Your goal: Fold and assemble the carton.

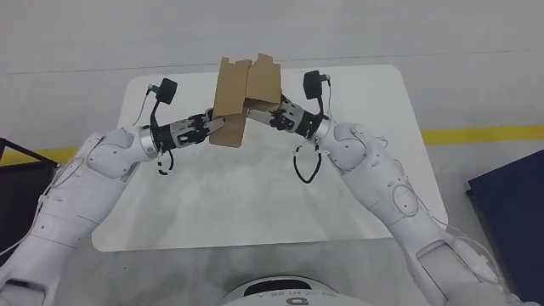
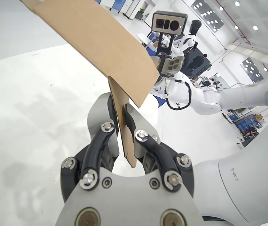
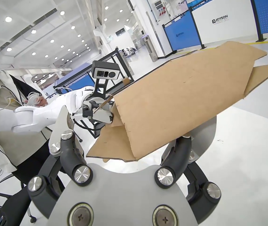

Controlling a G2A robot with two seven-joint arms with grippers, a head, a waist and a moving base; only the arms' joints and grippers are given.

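Note:
A brown cardboard carton (image 1: 240,98), a partly folded blank with loose flaps, hangs in the air above the white table (image 1: 357,178). My left gripper (image 1: 223,125) is shut on one flap at the carton's lower left edge; the left wrist view shows that flap (image 2: 124,128) pinched between the two pads while the main panel (image 2: 96,43) slopes away. My right gripper (image 1: 257,117) is at the carton's right side. Its fingers (image 3: 62,118) stand wide apart with the carton (image 3: 171,99) lying between them. One finger is clear of the card and the other sits under the panel.
The table's front half is bare white surface. A blue object (image 1: 510,212) stands off the table at the right and a dark frame (image 1: 13,161) at the left. A yellow floor line (image 1: 484,134) runs past the table.

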